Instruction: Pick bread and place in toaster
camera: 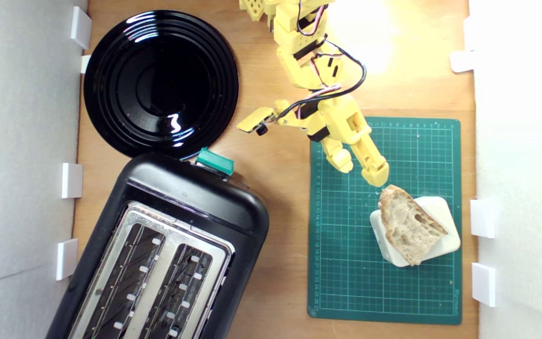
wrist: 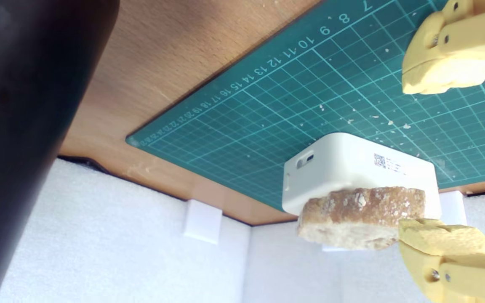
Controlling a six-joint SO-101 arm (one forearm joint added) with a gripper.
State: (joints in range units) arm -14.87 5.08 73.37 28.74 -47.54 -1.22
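The bread [camera: 410,226], a wedge with pale holey crumb and brown crust, lies on a rounded white plastic block [camera: 445,221] on the green cutting mat [camera: 346,263]. My yellow gripper [camera: 360,169] hovers open just beyond the bread's pointed end. Its longer finger's tip [camera: 378,178] is almost at the crust. In the wrist view the bread [wrist: 360,216] shows crust-on atop the block [wrist: 352,164], with one fingertip [wrist: 427,235] beside it and the gripper [wrist: 411,155] wide apart. The black toaster [camera: 167,254], with silver top, two long slots and a teal lever knob [camera: 214,161], stands at the exterior view's lower left.
A glossy round black plate [camera: 160,82] sits beyond the toaster at the exterior view's upper left. White foam walls [camera: 17,141] with small white clips [camera: 71,180] close both sides of the wooden table [camera: 280,188]. A dark blurred mass [wrist: 23,105] fills one side of the wrist view.
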